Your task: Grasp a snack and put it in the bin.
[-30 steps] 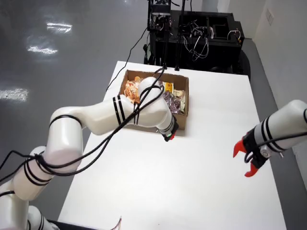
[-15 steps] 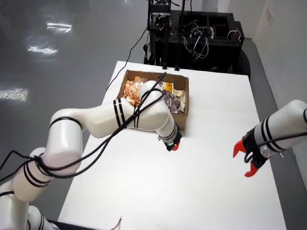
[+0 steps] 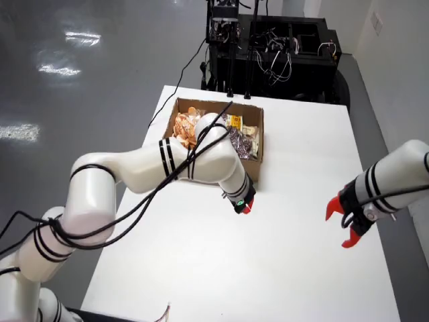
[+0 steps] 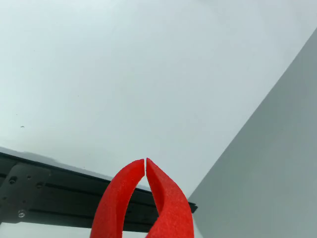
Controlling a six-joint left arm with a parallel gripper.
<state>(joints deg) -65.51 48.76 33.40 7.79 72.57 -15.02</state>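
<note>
Snack packets [image 3: 213, 132] heaped inside cardboard box [image 3: 257, 153].

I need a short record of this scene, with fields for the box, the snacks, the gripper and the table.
box: open cardboard box on the far side of the white table
snacks: orange packets and a dark packet inside the box
gripper: gripper shut, holding nothing, above the table beside the box's near corner
other arm: second arm at the right in the view from above

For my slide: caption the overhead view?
White arm's gripper beside a snack-filled cardboard box on a white table.
</note>
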